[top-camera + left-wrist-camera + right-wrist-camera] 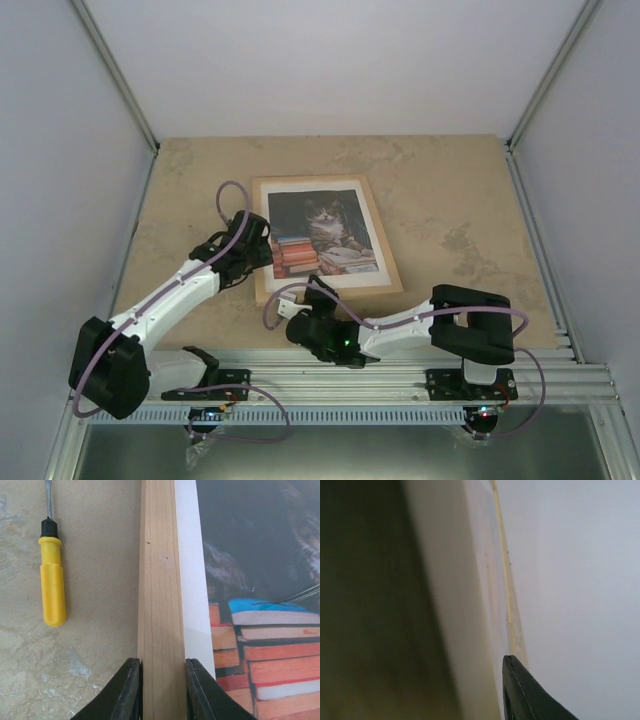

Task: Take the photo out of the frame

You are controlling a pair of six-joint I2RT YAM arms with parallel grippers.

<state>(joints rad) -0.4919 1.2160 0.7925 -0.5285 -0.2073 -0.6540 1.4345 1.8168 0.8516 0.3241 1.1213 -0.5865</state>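
Note:
The frame (391, 252), thin pale wood, is held up off the table with the photo (325, 232) of a cat and orange-red books inside it. My left gripper (257, 252) is shut on the frame's left moulding (160, 580); in the left wrist view the gripper (163, 663) has one black finger pressed against each side of the wood. The photo (260, 610) lies just right of it behind a white border (192, 570). My right gripper (294, 303) is at the frame's near edge. Its wrist view is a blurred close-up: one black finger (522, 695) lies against a pale edge, and the other finger is hidden.
A yellow-handled screwdriver (52, 580) lies on the beige table (450, 200) just left of the frame. Grey walls close in the table on three sides. A metal rail (400, 372) runs along the near edge by the arm bases.

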